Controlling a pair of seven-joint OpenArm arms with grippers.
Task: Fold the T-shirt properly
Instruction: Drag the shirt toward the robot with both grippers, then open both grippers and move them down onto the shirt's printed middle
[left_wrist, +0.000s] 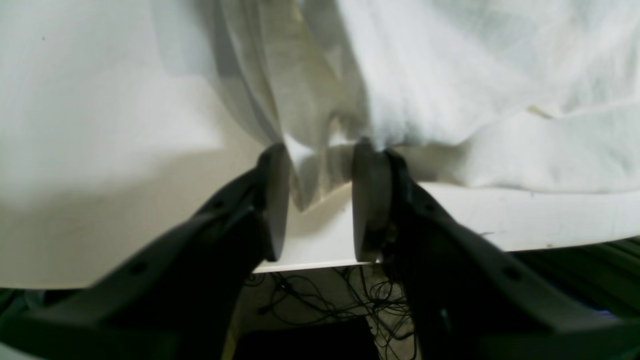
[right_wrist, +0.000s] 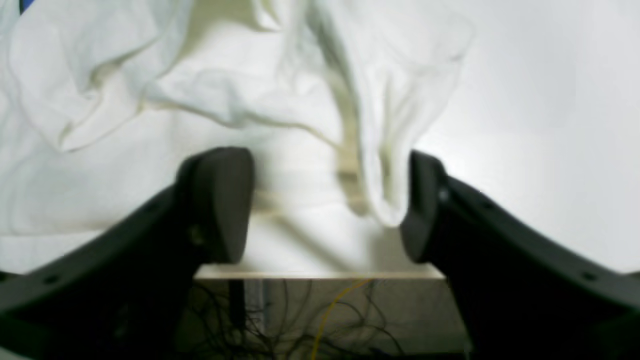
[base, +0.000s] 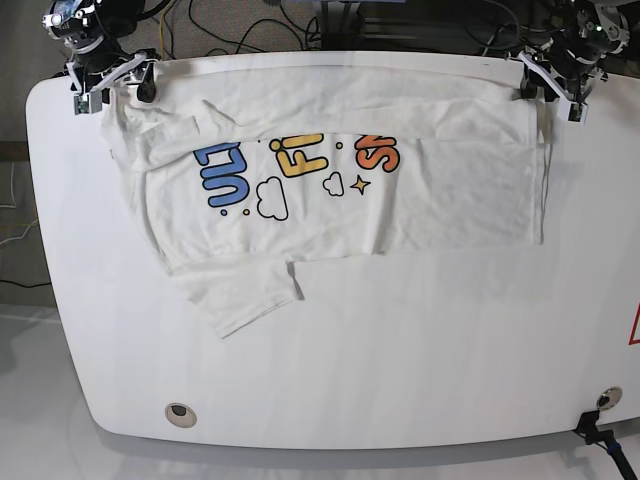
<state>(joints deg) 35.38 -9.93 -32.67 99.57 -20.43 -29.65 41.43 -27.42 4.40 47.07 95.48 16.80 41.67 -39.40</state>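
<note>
The white T-shirt (base: 330, 200) lies print up across the far half of the white table (base: 400, 350), with only parts of the printed words showing. One sleeve (base: 240, 300) sticks out toward the front. My left gripper (base: 548, 85) is at the shirt's far right corner. In the left wrist view its jaws (left_wrist: 320, 200) stand apart with a fold of the shirt (left_wrist: 475, 75) between them. My right gripper (base: 112, 85) is at the far left corner. In the right wrist view it (right_wrist: 327, 205) is wide open, and a shirt corner (right_wrist: 385, 200) touches one finger.
The table's far edge (right_wrist: 320, 274) runs just under both grippers, with loose cables (left_wrist: 340, 300) below it. A round hole (base: 180, 413) sits near the front left. A black clamp (base: 600, 430) is at the front right corner.
</note>
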